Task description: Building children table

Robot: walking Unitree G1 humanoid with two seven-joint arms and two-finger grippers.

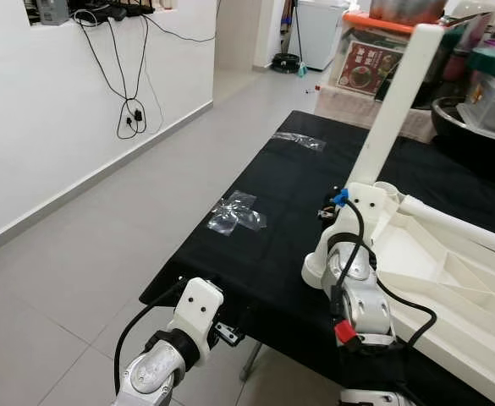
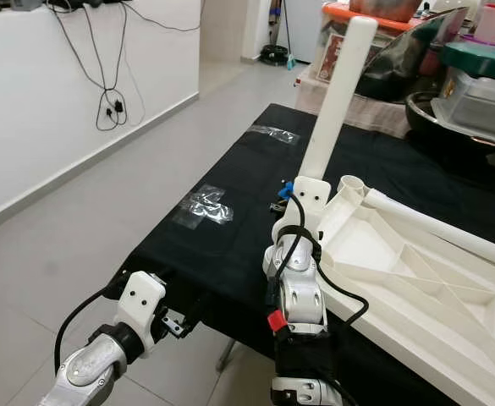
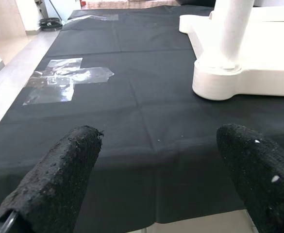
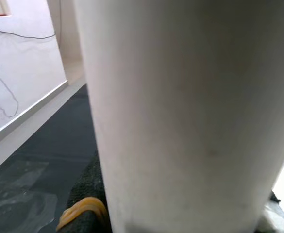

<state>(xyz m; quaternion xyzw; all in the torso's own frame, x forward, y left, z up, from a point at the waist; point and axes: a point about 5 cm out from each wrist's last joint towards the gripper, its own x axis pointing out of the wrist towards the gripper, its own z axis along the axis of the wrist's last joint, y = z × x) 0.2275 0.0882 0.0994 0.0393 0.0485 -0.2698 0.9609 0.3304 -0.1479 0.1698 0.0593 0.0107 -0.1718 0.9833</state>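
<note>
I see crumpled clear tape [image 1: 236,212] on the black cloth [image 1: 272,245], bins [image 1: 492,85] crowding beyond. The white tabletop [image 1: 450,288] lies upside down there. My right gripper [image 2: 302,199] clamps its upright white leg [image 1: 395,101]; my left gripper [image 3: 156,187] hangs open at the cloth's edge.

White table leg [image 1: 397,101], white tabletop [image 1: 450,279], black cloth [image 1: 272,211], black fingers [image 3: 59,179]

Silver arms [image 1: 361,296], black cables (rough black fingers [image 3: 59,187])
</note>
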